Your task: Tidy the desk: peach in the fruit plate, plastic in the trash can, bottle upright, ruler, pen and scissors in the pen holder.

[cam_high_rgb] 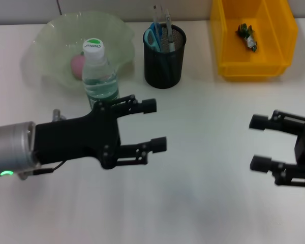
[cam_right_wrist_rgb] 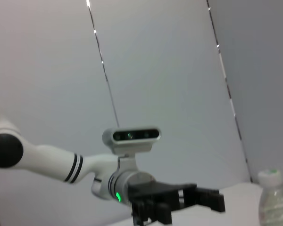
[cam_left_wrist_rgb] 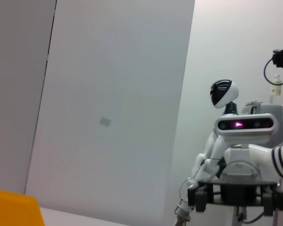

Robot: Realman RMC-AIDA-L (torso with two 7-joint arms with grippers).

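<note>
Peach (cam_high_rgb: 77, 64) sits in fruit plate (cam_high_rgb: 51, 35); bottle (cam_high_rgb: 98, 71) stands upright just before the plate; scissors (cam_high_rgb: 153, 36) and pen (cam_high_rgb: 169, 30) stand in pen holder (cam_high_rgb: 164, 58), ruler not distinguishable among them; plastic (cam_high_rgb: 247, 34) lies in yellow trash can (cam_high_rgb: 282, 30). All steps appear done. Left pincer (cam_high_rgb: 151, 125) and right pincer (cam_high_rgb: 258, 142) hover released over bare counter (cam_high_rgb: 203, 193), holding nothing.
</note>
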